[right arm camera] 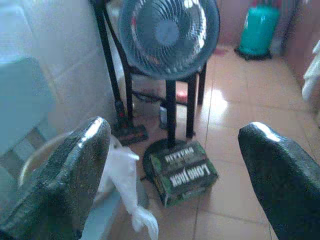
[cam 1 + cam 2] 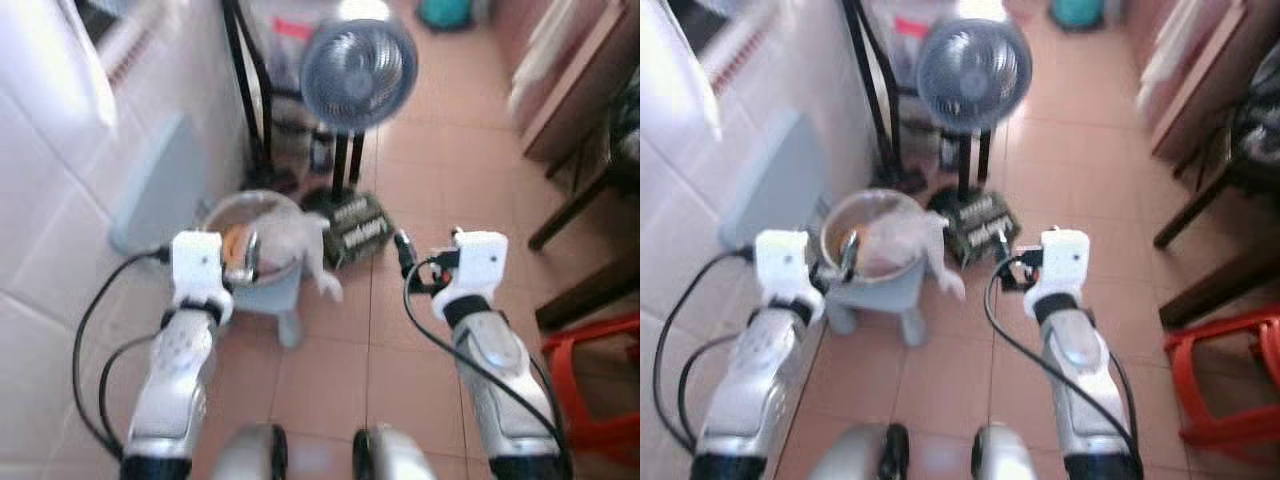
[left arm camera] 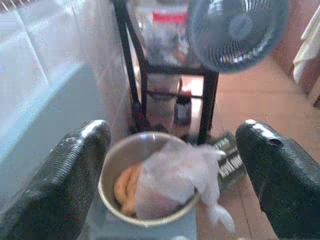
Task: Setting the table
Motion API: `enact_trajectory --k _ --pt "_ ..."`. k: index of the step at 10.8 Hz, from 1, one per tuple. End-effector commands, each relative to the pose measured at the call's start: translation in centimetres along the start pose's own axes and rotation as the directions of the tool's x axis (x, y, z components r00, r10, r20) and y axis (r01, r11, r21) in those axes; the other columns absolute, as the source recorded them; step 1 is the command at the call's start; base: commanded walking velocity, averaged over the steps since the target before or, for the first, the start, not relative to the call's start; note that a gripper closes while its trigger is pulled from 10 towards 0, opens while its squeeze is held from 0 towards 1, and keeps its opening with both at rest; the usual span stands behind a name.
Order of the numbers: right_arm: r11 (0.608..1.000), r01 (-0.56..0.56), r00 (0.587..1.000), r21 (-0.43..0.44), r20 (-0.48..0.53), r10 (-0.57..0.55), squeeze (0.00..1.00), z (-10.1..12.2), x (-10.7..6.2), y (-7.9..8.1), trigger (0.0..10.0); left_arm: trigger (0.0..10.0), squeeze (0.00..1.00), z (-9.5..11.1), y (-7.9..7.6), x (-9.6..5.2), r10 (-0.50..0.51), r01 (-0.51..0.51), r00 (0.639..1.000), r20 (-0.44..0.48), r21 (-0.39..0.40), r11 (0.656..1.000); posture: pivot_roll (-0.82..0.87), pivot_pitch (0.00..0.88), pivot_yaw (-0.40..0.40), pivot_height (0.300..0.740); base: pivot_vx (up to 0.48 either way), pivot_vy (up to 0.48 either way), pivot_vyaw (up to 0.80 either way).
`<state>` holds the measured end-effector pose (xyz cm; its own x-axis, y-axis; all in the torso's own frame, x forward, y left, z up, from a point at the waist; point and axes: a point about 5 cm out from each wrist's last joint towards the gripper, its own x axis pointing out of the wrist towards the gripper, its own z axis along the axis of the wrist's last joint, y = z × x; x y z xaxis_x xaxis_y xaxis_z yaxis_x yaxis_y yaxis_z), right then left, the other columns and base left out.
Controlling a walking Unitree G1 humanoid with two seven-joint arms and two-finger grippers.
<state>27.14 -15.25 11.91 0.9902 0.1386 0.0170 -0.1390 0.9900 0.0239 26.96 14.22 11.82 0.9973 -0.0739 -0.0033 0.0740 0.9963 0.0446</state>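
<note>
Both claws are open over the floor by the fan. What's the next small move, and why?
Probably ease the left claw down toward the metal bowl on the grey stool. Its fingers are just in front of the bowl, and nothing is gripped. The views are blurred, so steady first. The right claw can wait.

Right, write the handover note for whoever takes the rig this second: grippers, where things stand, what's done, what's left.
Left gripper: open, holding nothing, raised in front of the metal bowl.
Right gripper: open, holding nothing, aimed toward the dark box at the foot of the standing fan.
The bowl sits on a small grey stool by the tiled wall, with a plastic bag and something orange inside.
Done: nothing picked up.
Left: all of the table setting; no tableware visible. Head views blurred.
</note>
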Motion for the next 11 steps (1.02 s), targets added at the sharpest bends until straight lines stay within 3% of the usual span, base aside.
enact_trajectory --k 1,3,5,6,8,11 --pt "1.000 0.008 1.000 -0.001 0.008 -0.008 0.00 0.1 0.2 -0.3 10.0 10.0 0.00 -0.5 0.5 -0.1 0.018 -0.018 1.000 -0.016 0.001 1.000 -0.01 0.059 0.023 0.740 0.000 0.000 0.00" --pt "1.000 0.022 1.000 0.006 -0.010 -0.022 0.00 -0.2 0.0 -0.4 10.0 10.0 0.00 -0.8 0.8 -0.5 0.027 -0.028 0.999 -0.043 -0.016 0.999 -0.01 0.109 0.024 0.740 0.000 0.000 -0.80" --pt "0.999 0.033 0.997 0.004 -0.065 -0.033 0.00 -1.4 -1.9 -0.8 10.0 10.0 0.00 -1.2 0.7 -1.5 0.006 -0.007 0.997 -0.073 -0.011 1.000 -0.01 0.167 0.014 0.740 0.000 0.326 -0.80" --pt "0.999 0.033 0.997 -0.001 -0.065 -0.033 0.00 -1.4 -2.1 -0.9 10.0 10.0 0.00 -1.6 0.6 -1.8 0.008 -0.009 0.996 -0.091 -0.017 1.000 -0.02 0.169 0.018 0.740 0.000 0.266 -0.80" --pt "0.999 0.037 0.998 -0.007 -0.041 -0.037 0.00 -0.5 -1.5 -1.1 10.0 10.0 0.00 -1.3 -0.5 -1.7 -0.020 0.018 0.996 -0.088 -0.031 0.999 -0.02 0.181 0.021 0.740 0.000 0.000 -0.80" --pt "1.000 0.027 0.999 -0.010 -0.031 -0.028 0.00 -0.1 -1.2 -0.9 10.0 10.0 0.00 -1.0 -0.5 -1.5 -0.024 0.022 0.997 -0.075 -0.033 0.999 -0.02 0.186 0.020 0.740 0.000 0.000 -0.80"
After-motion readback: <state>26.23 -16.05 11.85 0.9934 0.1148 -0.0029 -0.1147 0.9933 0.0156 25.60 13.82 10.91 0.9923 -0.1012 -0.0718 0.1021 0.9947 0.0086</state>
